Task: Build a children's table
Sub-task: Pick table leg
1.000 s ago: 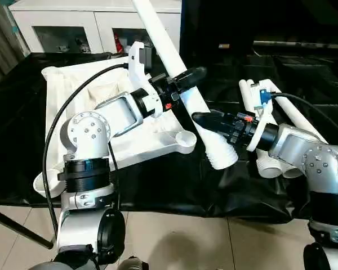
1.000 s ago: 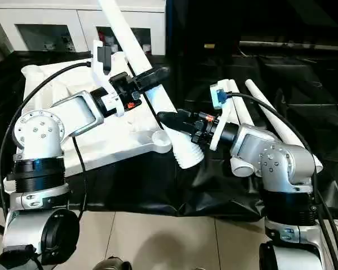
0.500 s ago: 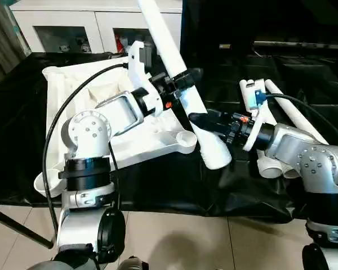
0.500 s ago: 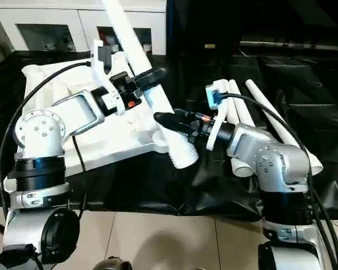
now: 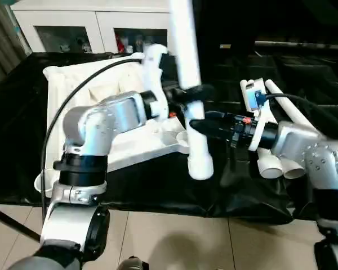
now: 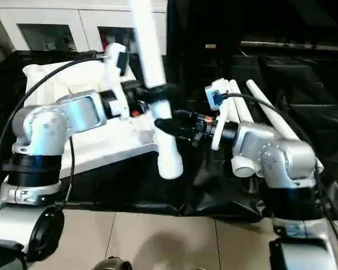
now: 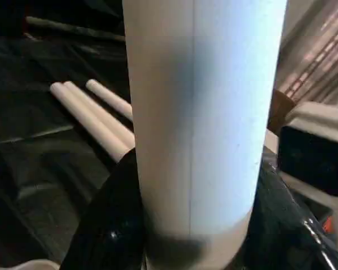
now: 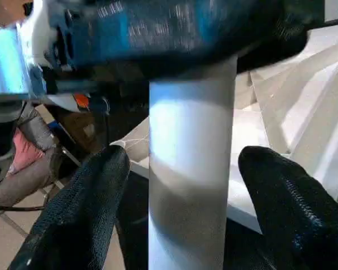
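Fingers of the left gripper [image 5: 192,94] are clamped around a long white tapered plastic tube leg [image 5: 186,62], which stands nearly upright with its wider lower end hanging free over the black-draped work table [image 5: 22,84]. In the left wrist view the dark fingers [image 7: 110,225] hug the tube on both sides. The right gripper [image 5: 198,125] reaches in lower down on the same leg, and its wrist view shows the two black fingers [image 8: 81,208] standing apart on either side of the tube with a gap, so they do not grip it. Just beside the leg's lower end lies the white plastic rectangular tabletop [image 5: 124,149], ribbed underside up, its round corner socket [image 5: 180,136] close by. Three more white legs [image 5: 281,109] lie on the drape near the right arm. By my reading, the step in hand is fitting this leg; next its end must be aligned over the socket and pressed down squarely.
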